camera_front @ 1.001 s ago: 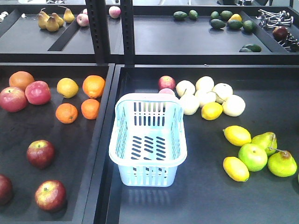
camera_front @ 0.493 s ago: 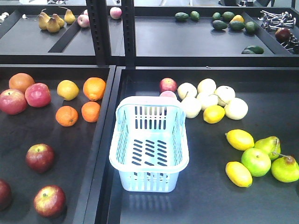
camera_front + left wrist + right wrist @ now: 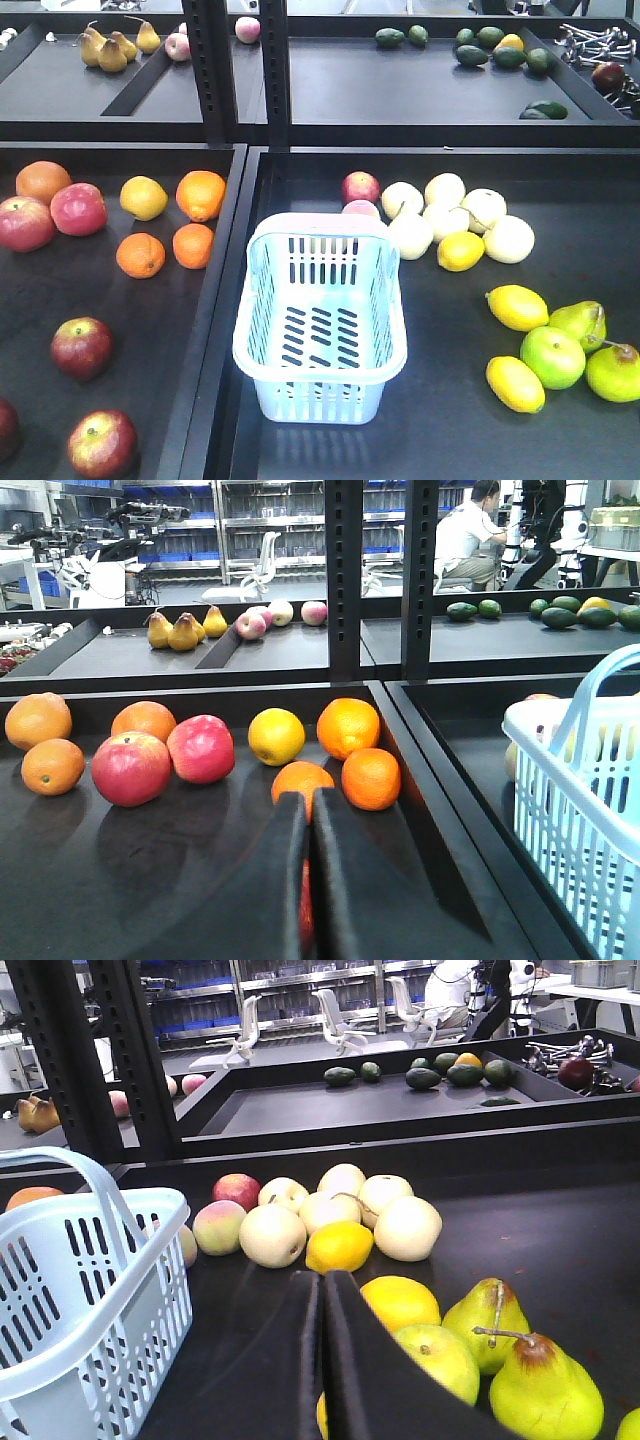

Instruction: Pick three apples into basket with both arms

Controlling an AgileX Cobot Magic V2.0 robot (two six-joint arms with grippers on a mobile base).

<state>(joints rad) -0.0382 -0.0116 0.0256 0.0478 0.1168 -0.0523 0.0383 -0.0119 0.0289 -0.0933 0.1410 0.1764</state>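
Left jaws: closed, my two black fingers (image 3: 270,900) meeting with only a thin slit between them. They grip nothing, and a sliver of red-orange shows through the slit.
Right jaws: closed too, fingers (image 3: 360,1380) pressed side by side, gripping nothing.
Left arm: low and level over the left bay, pointing toward the oranges (image 3: 348,728).
Right arm: low and level over the right bay, aimed at a lemon (image 3: 338,1245) and the pale round fruit behind it.
Bench (image 3: 450,430): dark, split by a raised divider into two bays.
Basket (image 3: 318,402): light blue, slotted, upright and empty, in the right bay just beside the divider.
Apples (image 3: 81,347): three, dark red with yellow-green at the stem, at the near end of the left bay, well apart from the basket. One (image 3: 5,428) is cut by the frame edge.
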